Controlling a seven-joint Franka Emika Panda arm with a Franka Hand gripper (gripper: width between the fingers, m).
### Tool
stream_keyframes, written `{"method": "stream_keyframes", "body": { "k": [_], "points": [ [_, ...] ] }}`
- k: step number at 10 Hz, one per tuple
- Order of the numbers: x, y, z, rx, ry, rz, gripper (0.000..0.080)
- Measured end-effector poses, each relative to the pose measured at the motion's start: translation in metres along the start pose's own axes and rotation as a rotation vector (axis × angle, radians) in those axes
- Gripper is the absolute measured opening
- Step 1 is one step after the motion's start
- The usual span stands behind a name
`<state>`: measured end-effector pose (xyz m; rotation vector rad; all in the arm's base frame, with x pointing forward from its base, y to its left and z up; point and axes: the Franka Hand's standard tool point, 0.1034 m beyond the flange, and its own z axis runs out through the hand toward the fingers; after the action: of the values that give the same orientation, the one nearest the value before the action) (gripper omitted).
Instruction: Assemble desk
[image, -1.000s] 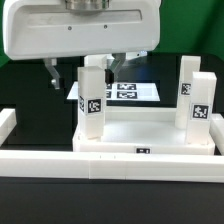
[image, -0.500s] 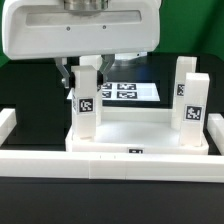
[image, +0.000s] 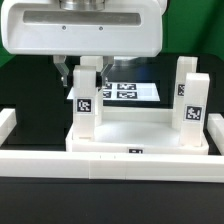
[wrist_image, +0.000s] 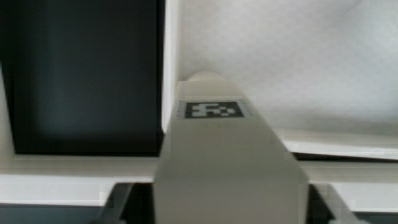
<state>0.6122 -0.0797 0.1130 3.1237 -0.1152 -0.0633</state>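
The white desk top (image: 140, 132) lies on the black table with tagged white legs standing up from its corners. Two legs (image: 196, 105) (image: 182, 80) stand at the exterior view's right. My gripper (image: 83, 72) is at the top of the front left leg (image: 86, 105), one finger on each side, shut on it. In the wrist view this leg (wrist_image: 222, 150) with its tag fills the space between my fingers (wrist_image: 128, 205), and the desk top's inside (wrist_image: 302, 60) lies beyond. A fourth leg shows partly behind the held one in the exterior view.
A long white border rail (image: 110, 160) runs along the front of the desk top, with another rail end (image: 6, 122) at the exterior view's left. The marker board (image: 128, 90) lies flat behind the desk top. The arm's white body hangs over the back of the scene.
My fingers have come in from wide apart to grip the front left leg. The desk top and its legs have shifted slightly toward the exterior view's left.
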Motion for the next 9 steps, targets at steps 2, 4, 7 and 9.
{"method": "stream_keyframes", "body": {
  "k": [2,4,7,9],
  "points": [
    [0.0001,-0.0021,-0.0001,0.002,0.0,0.19,0.0291],
    [0.0003,-0.0029,-0.0003,0.005,0.0,0.385,0.0291],
    [-0.0009,-0.0042,-0.0002,0.02,-0.003,0.671,0.0291],
    [-0.0012,-0.0031,0.0001,0.039,-0.008,0.842,0.0291]
  ]
}}
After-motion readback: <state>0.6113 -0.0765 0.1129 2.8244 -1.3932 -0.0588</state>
